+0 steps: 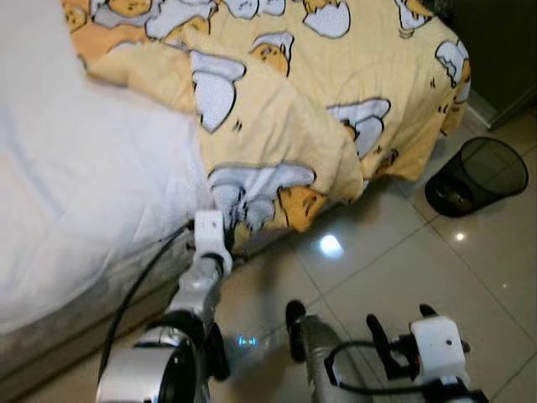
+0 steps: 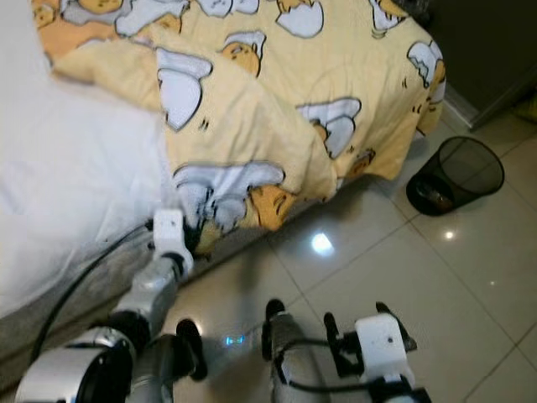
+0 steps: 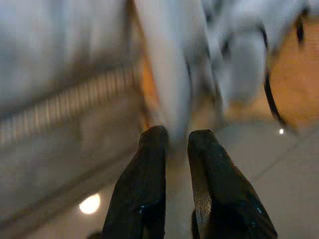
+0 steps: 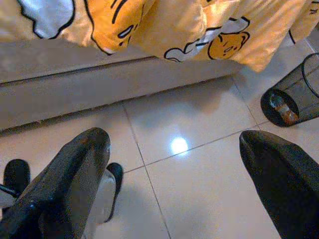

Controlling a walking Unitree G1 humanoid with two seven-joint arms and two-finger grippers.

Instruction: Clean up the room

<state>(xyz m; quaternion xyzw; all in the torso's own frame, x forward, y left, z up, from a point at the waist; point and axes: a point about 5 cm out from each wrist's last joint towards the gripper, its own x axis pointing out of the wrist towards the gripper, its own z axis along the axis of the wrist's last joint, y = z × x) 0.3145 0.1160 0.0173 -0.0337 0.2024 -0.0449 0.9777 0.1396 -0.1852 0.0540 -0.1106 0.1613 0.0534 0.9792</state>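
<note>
A yellow blanket (image 1: 294, 92) printed with cartoon eggs lies crumpled across the bed, one corner hanging over the side toward the floor. My left gripper (image 1: 225, 225) reaches up to that hanging corner. In the left wrist view its fingers (image 3: 154, 164) are closed to a thin gap on a blurred fold of the blanket (image 3: 169, 89). My right gripper (image 1: 401, 321) hovers high over the tiled floor, apart from the bed. Its fingers (image 4: 79, 164) are spread wide with nothing between them.
The white sheet (image 1: 84, 185) covers the bed's left part, and the grey mattress side (image 4: 99, 84) runs below it. A black mesh waste basket (image 1: 478, 176) with some litter inside stands on the glossy tiles (image 1: 403, 252) at the right, near the bed's corner.
</note>
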